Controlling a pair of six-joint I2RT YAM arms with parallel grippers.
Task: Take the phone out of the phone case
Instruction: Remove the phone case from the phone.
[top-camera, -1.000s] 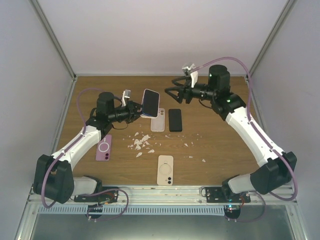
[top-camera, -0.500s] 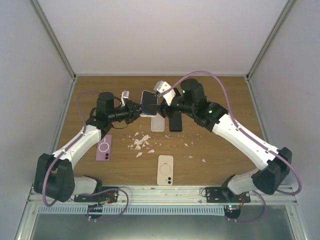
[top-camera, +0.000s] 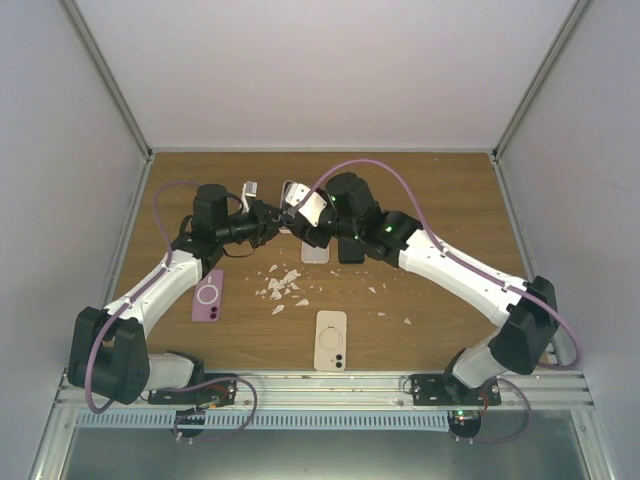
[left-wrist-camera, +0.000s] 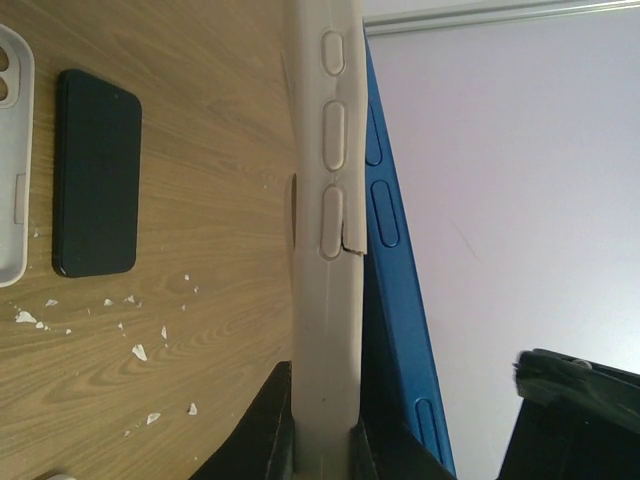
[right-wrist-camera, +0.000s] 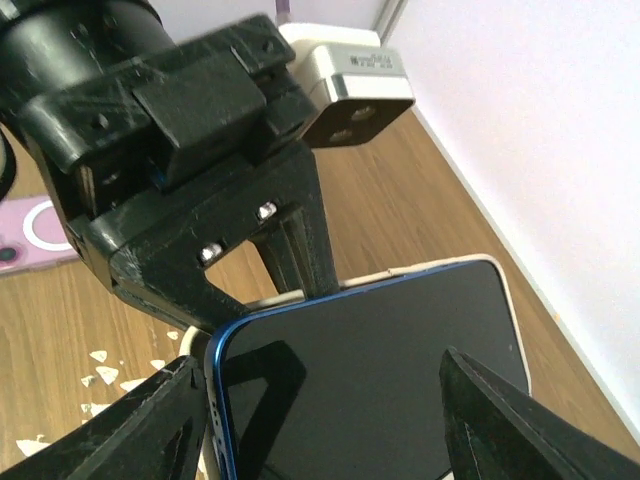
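Left gripper (left-wrist-camera: 322, 452) pinches the cream phone case (left-wrist-camera: 325, 300) by its edge, up over the far middle of the wooden table (top-camera: 440, 190). The blue phone (right-wrist-camera: 370, 380), dark screen, sits partly out along one side. Right gripper (right-wrist-camera: 315, 420) is spread, straddling the phone. White walls (top-camera: 300, 70) all round. From above, the right wrist hides most of the phone.

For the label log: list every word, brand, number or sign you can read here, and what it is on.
No text is readable in any view.
Silver camera module: small print on its edge, too blurred to read.
Pink case, beige case: a ring mark on each back, no lettering.
Blue phone: screen dark, nothing shown.
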